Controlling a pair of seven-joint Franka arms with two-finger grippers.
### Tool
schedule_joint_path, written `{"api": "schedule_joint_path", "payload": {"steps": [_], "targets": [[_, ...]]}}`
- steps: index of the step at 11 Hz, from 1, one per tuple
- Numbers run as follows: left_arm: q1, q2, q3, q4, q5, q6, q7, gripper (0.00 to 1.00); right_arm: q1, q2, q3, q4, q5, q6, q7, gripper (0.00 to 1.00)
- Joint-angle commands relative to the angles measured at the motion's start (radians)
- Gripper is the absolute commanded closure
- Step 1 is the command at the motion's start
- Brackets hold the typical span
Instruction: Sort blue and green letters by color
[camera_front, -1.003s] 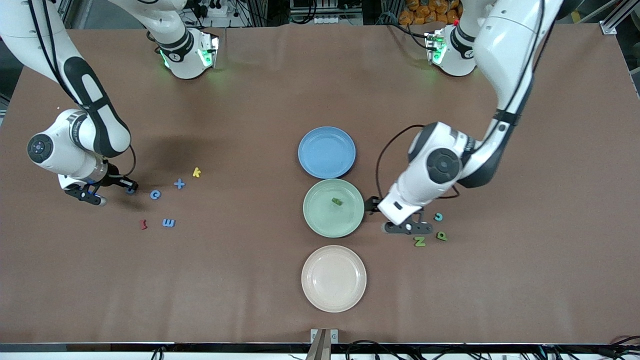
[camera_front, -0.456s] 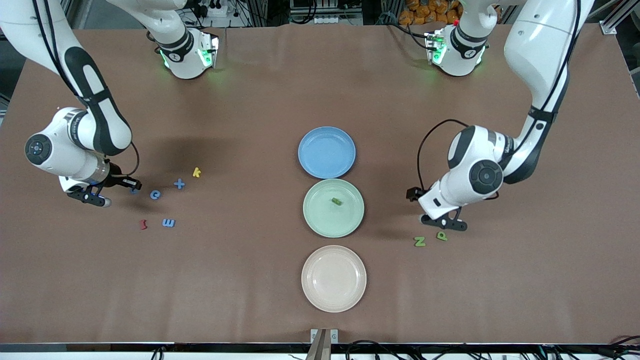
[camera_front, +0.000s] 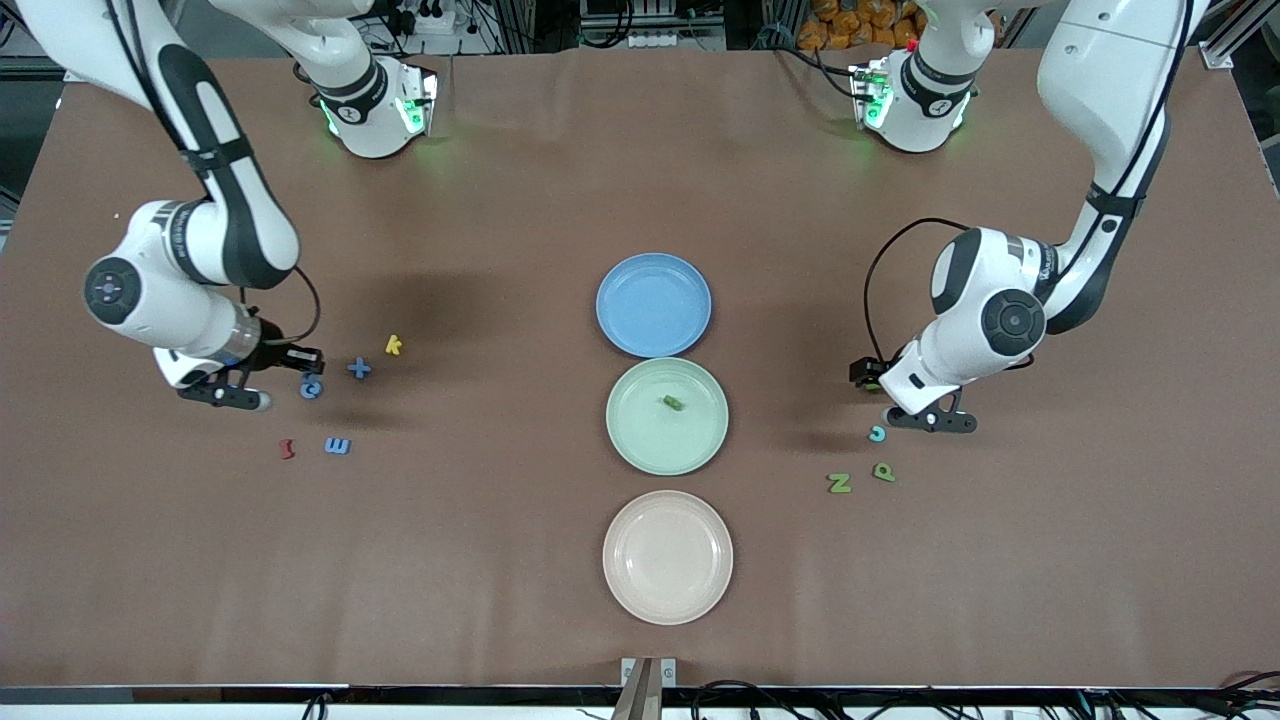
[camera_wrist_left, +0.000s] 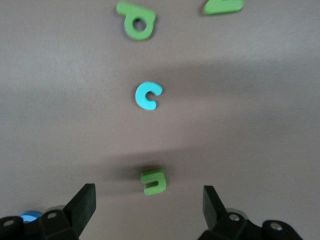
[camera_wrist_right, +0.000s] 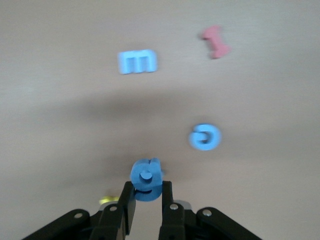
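My right gripper is shut on a blue letter and hangs over the table by a blue c. A blue plus and a blue m lie close by. My left gripper is open over a small green letter, which lies on the table between the spread fingers, untouched. Near it lie a cyan c, a green p and a green N. One green piece lies in the green plate.
A blue plate, the green plate and a pale pink plate stand in a row mid-table. A yellow k and a dark red piece lie among the blue letters.
My left arm swung from beside the green plate toward its own end of the table, over the small green letter. My right gripper lifted its blue letter and shifted toward the blue c.
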Motion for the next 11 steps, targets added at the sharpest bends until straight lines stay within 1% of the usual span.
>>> {"api": "schedule_joint_path", "payload": {"steps": [1,2,4,6,7,8,9,11], "targets": [[-0.019,0.005,-0.01,-0.033,0.023,0.048,-0.173,0.19,0.104,-0.019,0.031,0.001,0.006,-0.01,0.115,0.93],[-0.033,0.011,-0.01,-0.034,0.023,0.048,-0.201,0.21,0.147,-0.02,0.033,0.006,0.006,-0.01,0.158,0.93],[-0.038,0.023,-0.008,-0.034,0.026,0.062,-0.227,0.21,0.263,-0.007,0.033,0.023,0.008,-0.01,0.257,0.93],[-0.024,0.045,-0.008,-0.036,0.099,0.089,-0.249,0.23,0.388,0.024,0.039,0.041,0.018,-0.007,0.308,0.94],[-0.024,0.046,-0.008,-0.037,0.127,0.092,-0.267,0.24,0.449,0.036,0.039,0.058,0.056,-0.006,0.334,0.94],[-0.025,0.046,-0.01,-0.037,0.137,0.092,-0.286,0.24,0.491,0.055,0.039,0.089,0.086,-0.009,0.356,0.94],[-0.028,0.048,-0.01,-0.037,0.137,0.092,-0.29,0.25,0.531,0.072,0.039,0.125,0.092,-0.009,0.387,0.94],[-0.027,0.062,-0.008,-0.037,0.137,0.092,-0.29,0.35,0.618,0.156,0.039,0.248,0.092,-0.009,0.48,0.94]]}}
